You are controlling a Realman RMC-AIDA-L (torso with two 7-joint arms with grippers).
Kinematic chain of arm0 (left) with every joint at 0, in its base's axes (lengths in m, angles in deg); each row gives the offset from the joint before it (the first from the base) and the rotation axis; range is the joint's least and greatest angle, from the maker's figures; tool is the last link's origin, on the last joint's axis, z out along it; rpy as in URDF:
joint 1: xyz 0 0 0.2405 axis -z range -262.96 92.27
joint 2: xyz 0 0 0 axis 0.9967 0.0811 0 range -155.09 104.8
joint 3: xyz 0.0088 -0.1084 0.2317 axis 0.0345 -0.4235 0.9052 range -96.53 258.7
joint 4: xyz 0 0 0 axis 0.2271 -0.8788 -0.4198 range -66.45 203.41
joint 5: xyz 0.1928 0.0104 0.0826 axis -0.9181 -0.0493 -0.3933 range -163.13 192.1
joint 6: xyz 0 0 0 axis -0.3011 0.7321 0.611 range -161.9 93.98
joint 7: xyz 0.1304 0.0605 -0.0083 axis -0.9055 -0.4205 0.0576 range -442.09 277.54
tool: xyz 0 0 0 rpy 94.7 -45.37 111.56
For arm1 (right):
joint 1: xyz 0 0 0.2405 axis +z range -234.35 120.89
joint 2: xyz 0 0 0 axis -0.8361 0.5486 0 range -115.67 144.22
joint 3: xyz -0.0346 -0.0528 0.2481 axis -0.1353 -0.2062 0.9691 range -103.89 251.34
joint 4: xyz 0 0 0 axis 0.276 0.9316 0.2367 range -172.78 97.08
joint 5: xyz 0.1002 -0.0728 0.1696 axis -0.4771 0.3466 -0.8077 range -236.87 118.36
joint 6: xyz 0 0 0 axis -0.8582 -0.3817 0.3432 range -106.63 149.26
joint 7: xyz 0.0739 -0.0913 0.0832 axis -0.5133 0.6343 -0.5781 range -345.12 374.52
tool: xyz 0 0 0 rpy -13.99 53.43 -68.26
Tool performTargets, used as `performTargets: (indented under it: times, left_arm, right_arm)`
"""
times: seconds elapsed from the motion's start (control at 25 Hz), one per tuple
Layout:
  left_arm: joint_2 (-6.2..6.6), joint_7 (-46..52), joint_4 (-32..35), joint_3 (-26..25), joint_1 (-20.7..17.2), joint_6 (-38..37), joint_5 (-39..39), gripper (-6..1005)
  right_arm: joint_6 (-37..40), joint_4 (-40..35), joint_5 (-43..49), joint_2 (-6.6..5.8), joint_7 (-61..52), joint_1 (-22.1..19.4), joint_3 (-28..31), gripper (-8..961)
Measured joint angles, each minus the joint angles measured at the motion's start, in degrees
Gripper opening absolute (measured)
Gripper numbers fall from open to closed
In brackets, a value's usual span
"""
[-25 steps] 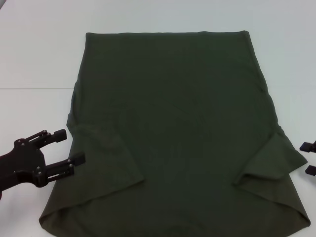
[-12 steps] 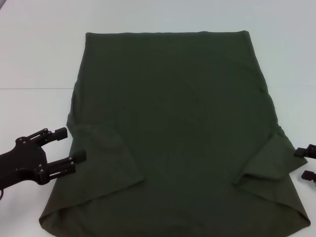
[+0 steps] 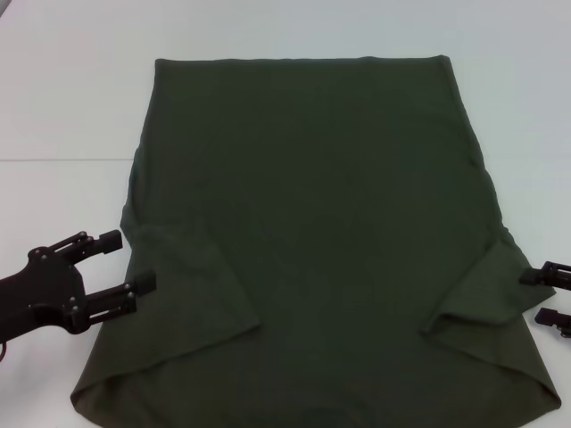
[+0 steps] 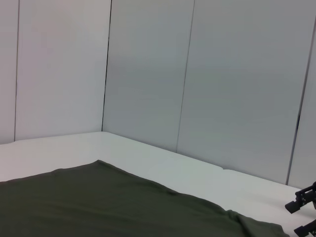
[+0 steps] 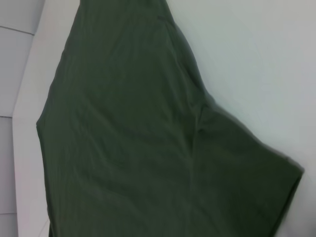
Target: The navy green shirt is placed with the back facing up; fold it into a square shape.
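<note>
The navy green shirt lies flat on the white table, hem at the far edge, both short sleeves folded in over the body near the front. My left gripper is open at the shirt's left edge, beside the folded left sleeve. At the right edge, my right gripper is open with its fingertips at the tip of the right sleeve. The left wrist view shows the shirt low across the table and the right gripper far off. The shirt fills much of the right wrist view.
White table surface surrounds the shirt on the left, right and far sides. A table seam runs left of the shirt. Grey wall panels stand beyond the table.
The right gripper has come further in from the right edge toward the right sleeve tip. The left gripper has shifted very slightly; the shirt has not moved.
</note>
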Motion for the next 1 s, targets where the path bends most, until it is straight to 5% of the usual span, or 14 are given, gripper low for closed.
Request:
performTargets:
  times: [1.0]
  left_arm:
    - [0.00,0.00,0.00,-0.11,-0.14,-0.03,-0.02,824]
  right_arm:
    - [-2.40,0.06,-0.01,1.20,-0.01,2.36,-1.59,791]
